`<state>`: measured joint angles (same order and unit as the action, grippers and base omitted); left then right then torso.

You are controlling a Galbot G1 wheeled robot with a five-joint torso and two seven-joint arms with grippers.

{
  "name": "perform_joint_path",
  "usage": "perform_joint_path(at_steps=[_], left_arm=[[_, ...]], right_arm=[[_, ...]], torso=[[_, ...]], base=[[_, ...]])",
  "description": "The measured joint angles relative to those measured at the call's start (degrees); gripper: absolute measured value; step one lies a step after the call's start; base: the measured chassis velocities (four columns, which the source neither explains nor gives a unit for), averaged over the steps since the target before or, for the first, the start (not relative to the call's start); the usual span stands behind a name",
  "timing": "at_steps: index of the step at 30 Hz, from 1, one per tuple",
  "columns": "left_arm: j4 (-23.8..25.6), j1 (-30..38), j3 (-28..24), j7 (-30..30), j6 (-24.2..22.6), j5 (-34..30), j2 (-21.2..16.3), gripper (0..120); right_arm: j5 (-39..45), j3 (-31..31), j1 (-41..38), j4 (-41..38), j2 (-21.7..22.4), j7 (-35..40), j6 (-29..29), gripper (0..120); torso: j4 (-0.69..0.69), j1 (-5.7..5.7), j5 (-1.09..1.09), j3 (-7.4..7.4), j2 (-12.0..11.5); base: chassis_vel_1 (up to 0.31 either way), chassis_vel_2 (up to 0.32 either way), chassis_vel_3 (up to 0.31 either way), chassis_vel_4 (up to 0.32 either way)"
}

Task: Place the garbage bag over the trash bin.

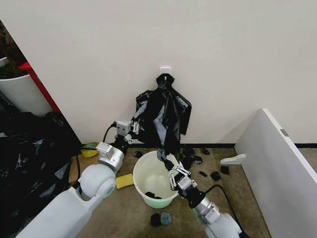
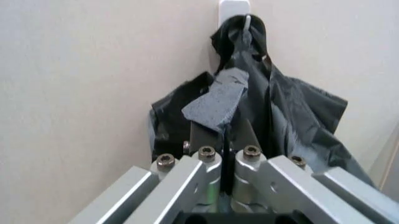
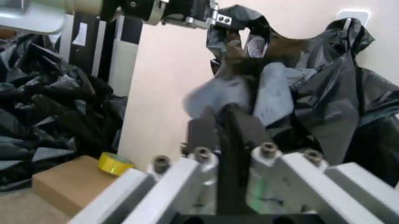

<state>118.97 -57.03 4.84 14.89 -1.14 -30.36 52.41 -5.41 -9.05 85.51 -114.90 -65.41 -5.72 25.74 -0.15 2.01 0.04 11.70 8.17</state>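
Note:
The trash bin (image 1: pixel 142 170), a white bucket, stands on the floor by the wall with a few dark scraps at its bottom. Above it a bunch of black bags (image 1: pixel 173 99) hangs from a white wall hook (image 1: pixel 166 69). The garbage bag (image 1: pixel 157 133) is stretched in front of that bunch between both grippers. My left gripper (image 1: pixel 134 128) is shut on the bag's upper left edge, and its wrist view shows a fold of film (image 2: pixel 218 100) pinched at the left gripper (image 2: pixel 225 133). My right gripper (image 1: pixel 168 162) is shut on the bag's lower end just over the bin's far rim, where the film (image 3: pixel 274 91) bunches at the right gripper (image 3: pixel 225 116).
A big heap of black sheeting (image 1: pixel 29 148) fills the left floor. A yellow tape roll (image 1: pixel 89 148) sits on a cardboard box (image 1: pixel 74 168), and a yellow sponge (image 1: pixel 124 181) lies left of the bin. Black scraps (image 1: pixel 198 161) litter the floor. A white panel (image 1: pixel 277 158) stands right.

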Motion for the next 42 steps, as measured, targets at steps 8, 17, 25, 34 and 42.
perform_joint_path(at_steps=[8,17,25,34,42], left_arm=[[0.2,-1.1,1.3,-0.2,0.2,-0.2,-0.1,0],[0.4,-2.3,2.4,-0.6,0.3,0.0,-0.7,0],[0.5,-4.9,4.3,-1.1,0.2,1.0,-0.3,0],[1.3,-6.6,6.1,-1.5,0.2,1.6,-0.1,0],[1.8,-7.7,7.6,-1.6,0.3,1.6,-0.4,0]], right_arm=[[0.7,-2.6,5.2,-4.3,3.5,1.4,-1.5,35],[14.9,1.5,-4.7,-11.1,5.0,12.8,-21.8,66],[20.6,12.0,-24.4,-4.9,1.9,16.1,-33.7,94],[22.8,18.7,-33.2,1.8,-2.9,22.2,-40.3,98],[20.6,20.1,-37.1,5.0,-5.0,26.7,-39.9,69]], torso=[[-0.01,0.0,-0.01,0.0,0.0],[0.0,0.0,-0.02,0.0,0.0],[0.03,0.0,-0.03,0.01,0.0],[-0.01,0.0,-0.01,0.01,0.0],[0.0,0.0,-0.01,0.0,0.0]], base=[[0.0,0.0,0.0,0.0],[0.0,0.0,0.0,0.0],[0.0,0.0,0.0,0.0],[0.0,0.0,0.0,0.0],[0.0,0.0,0.0,0.0]])
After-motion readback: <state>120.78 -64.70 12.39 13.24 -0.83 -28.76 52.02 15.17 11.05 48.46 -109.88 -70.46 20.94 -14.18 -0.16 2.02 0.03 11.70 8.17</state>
